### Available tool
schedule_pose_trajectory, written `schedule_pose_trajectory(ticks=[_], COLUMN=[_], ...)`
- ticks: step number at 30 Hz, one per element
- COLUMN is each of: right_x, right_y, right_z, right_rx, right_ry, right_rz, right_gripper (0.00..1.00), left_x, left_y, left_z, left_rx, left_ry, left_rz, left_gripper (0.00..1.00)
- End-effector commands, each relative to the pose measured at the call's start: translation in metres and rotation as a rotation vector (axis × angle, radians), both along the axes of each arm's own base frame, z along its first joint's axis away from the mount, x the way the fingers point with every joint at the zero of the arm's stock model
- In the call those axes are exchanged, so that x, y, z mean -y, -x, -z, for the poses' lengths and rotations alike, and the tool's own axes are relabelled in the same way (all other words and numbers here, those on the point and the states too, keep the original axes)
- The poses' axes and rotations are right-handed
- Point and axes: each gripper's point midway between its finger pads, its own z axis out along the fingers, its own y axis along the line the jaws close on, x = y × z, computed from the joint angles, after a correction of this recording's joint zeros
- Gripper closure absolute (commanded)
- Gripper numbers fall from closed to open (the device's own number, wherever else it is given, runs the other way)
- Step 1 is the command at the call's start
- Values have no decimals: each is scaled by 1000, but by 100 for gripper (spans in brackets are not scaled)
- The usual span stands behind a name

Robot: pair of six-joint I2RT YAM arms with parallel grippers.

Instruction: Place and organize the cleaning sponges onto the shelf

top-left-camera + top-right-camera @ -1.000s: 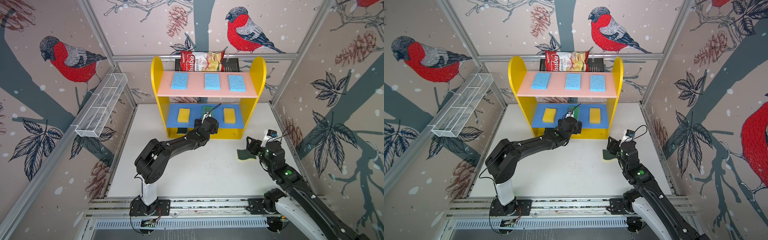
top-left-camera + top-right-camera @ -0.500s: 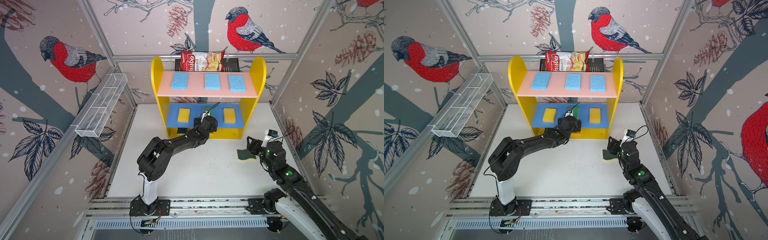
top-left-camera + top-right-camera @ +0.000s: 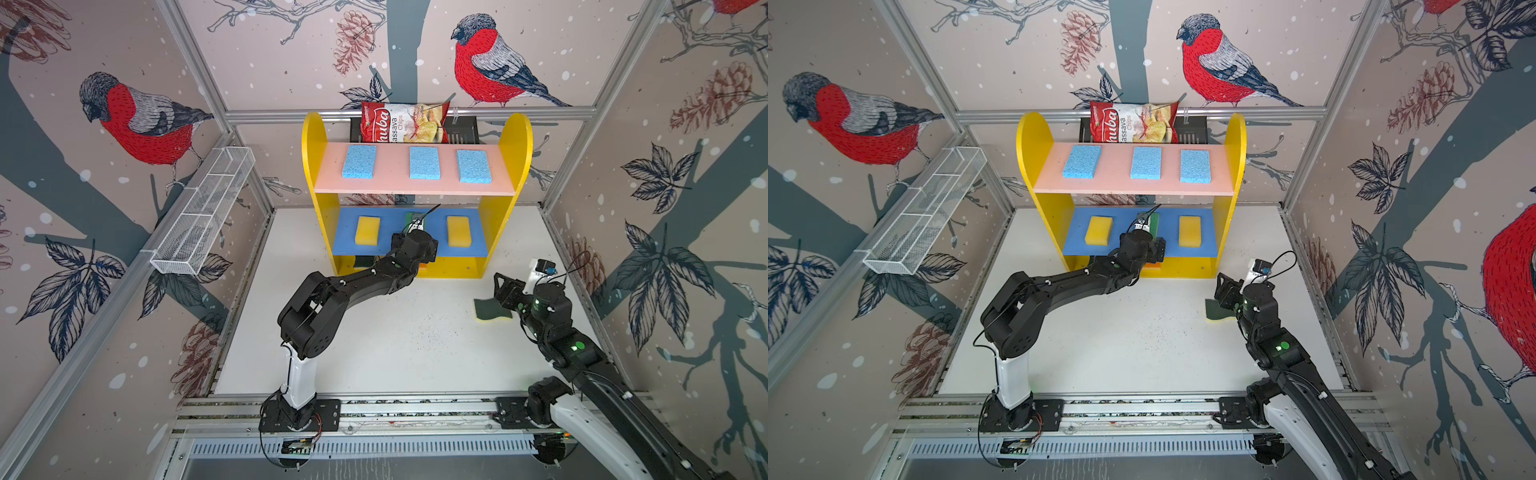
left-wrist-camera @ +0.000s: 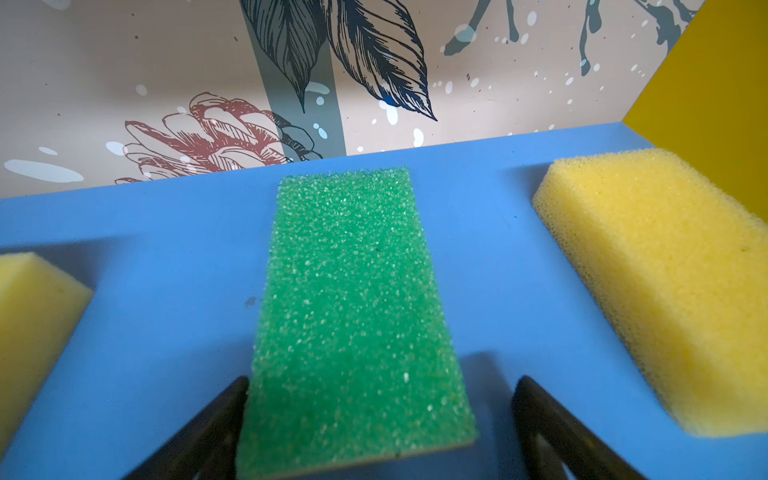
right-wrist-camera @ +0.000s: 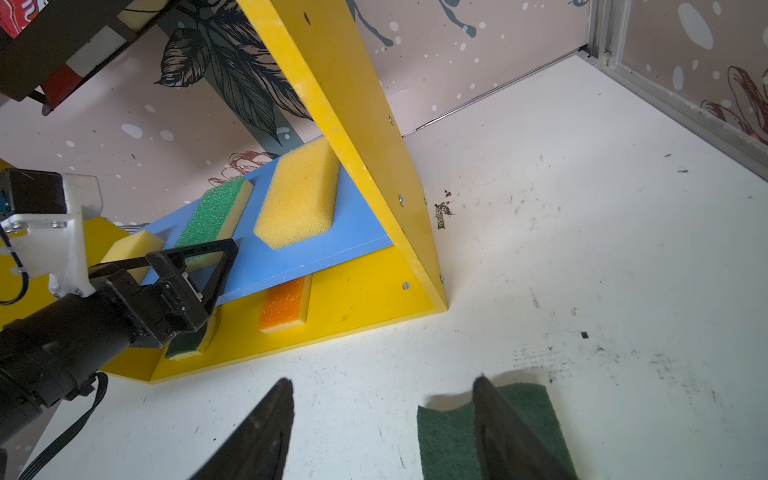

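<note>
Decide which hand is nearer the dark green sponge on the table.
Right. The right hand is right at the dark green sponge; the left hand is far off at the shelf, open around a green sponge.

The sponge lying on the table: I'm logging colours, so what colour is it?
Dark green top, yellow underneath; the sponge shows best in a top view.

Bright even light, soft shadows — edges warped

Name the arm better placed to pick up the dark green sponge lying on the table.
Right. Its claw hangs open at the dark green sponge, while the left claw is away at the shelf, around the green-topped sponge.
</note>
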Motion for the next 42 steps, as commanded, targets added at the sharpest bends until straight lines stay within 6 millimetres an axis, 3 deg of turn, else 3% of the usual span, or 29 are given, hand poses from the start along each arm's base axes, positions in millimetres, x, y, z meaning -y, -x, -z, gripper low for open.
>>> schedule_pose_trajectory(ticks=[1,11,23,35,42], right_x=[0,0,3,2,3], right_y=[-1,0,3,7,9], right_z=[-2,-3,-6,-6,-6], right_rx=[7,8,20,17,16], right_ry=[-8,-13,-21,-27,-28], right_rz=[0,-1,5,-4,-5], right_gripper=[32,31,31,31,31], left_x=[0,-2,-10,-11,-4], left_y=[4,5,13,22,25], left_z=[22,26,17,22,25], left_rx=[-84,-95,-74,-100,-121], left_ry=[8,39,61,85,90], left_rz=[29,28,-14,-62,-30], left_gripper=[10,26,33,35,20])
